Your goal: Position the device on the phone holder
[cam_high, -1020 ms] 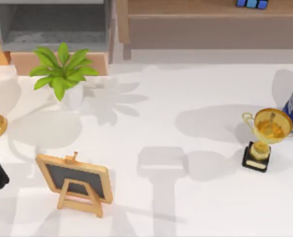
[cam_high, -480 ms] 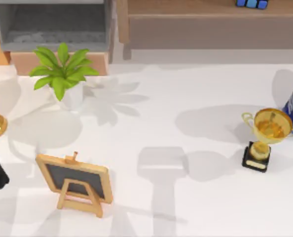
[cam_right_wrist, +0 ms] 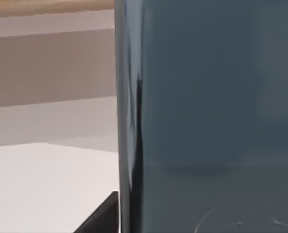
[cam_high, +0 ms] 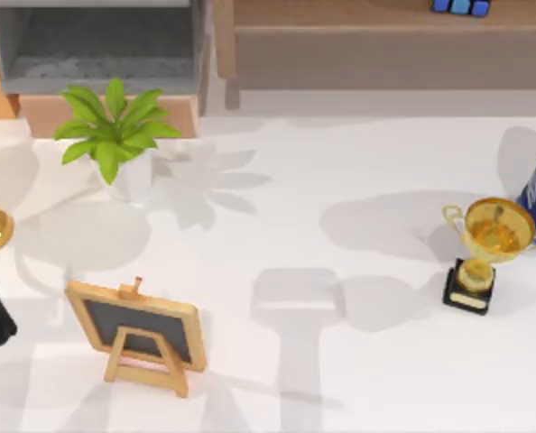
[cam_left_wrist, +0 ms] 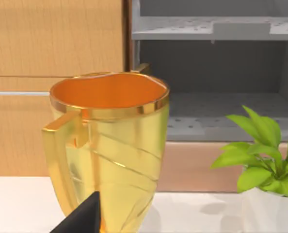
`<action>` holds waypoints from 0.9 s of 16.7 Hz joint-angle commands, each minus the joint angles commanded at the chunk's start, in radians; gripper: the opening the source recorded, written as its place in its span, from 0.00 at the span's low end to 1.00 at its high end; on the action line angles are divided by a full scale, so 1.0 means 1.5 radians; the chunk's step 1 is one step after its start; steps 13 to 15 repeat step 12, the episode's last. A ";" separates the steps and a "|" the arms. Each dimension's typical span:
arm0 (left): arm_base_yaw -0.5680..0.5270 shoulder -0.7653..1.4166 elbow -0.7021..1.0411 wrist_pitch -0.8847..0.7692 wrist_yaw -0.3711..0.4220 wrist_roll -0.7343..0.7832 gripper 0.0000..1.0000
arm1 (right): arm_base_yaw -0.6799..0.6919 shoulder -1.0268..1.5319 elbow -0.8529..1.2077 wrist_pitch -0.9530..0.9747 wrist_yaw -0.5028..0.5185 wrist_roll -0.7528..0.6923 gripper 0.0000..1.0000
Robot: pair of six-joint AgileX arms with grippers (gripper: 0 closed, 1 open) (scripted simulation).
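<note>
Smartphone slab, dark grey-blue and glossy (cam_right_wrist: 207,111), close before right wrist camera; grip state unclear. Best kept level, clear of gold trophy (cam_high: 486,248), middle right.

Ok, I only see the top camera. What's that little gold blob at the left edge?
Observer: A gold cup with a handle, orange inside, close up in the left wrist view.
Operator: And where's the phone?
Observer: Right wrist view has a dark grey-blue glossy slab up close; probably it.
Operator: Is it being held?
Observer: Can't tell; a dark bit of the right gripper sits beside its edge.
</note>
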State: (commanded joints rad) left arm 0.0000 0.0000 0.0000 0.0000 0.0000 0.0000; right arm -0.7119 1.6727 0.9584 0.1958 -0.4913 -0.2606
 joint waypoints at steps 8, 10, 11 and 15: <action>0.000 0.000 0.000 0.000 0.000 0.000 1.00 | 0.000 0.000 0.000 0.000 0.000 0.000 1.00; 0.000 0.000 0.000 0.000 0.000 0.000 1.00 | 0.000 0.000 0.000 0.000 0.000 0.000 1.00; 0.000 0.000 0.000 0.000 0.000 0.000 1.00 | 0.000 0.000 0.000 0.000 0.000 0.000 1.00; 0.000 0.000 0.000 0.000 0.000 0.000 1.00 | 0.000 0.000 0.000 0.000 0.000 0.000 1.00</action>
